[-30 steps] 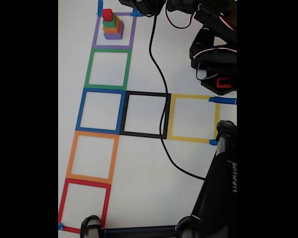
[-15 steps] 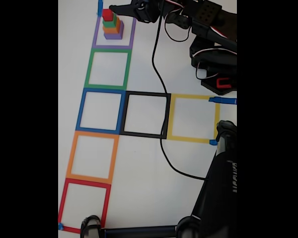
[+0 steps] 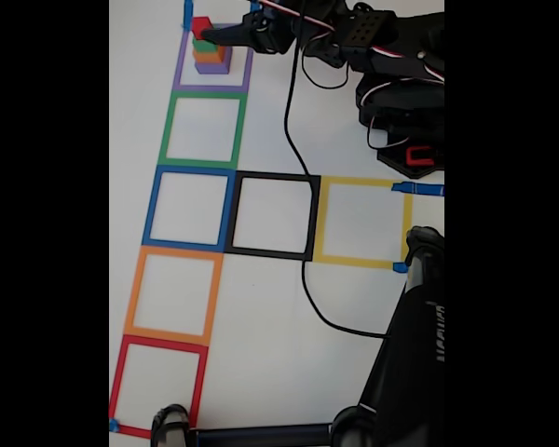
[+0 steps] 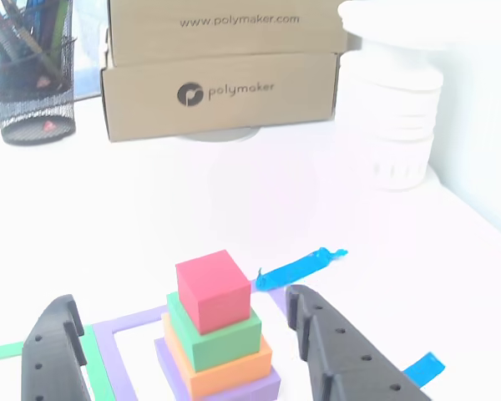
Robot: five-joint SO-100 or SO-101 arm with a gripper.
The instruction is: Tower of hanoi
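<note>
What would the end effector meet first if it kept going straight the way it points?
Probably the red cube topping the stack: it sits between the open end effector fingers, though depth is unclear.

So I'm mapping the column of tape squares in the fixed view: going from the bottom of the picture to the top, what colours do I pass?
Red square → orange square → blue square → green square → purple square, which holds the cube tower.
</note>
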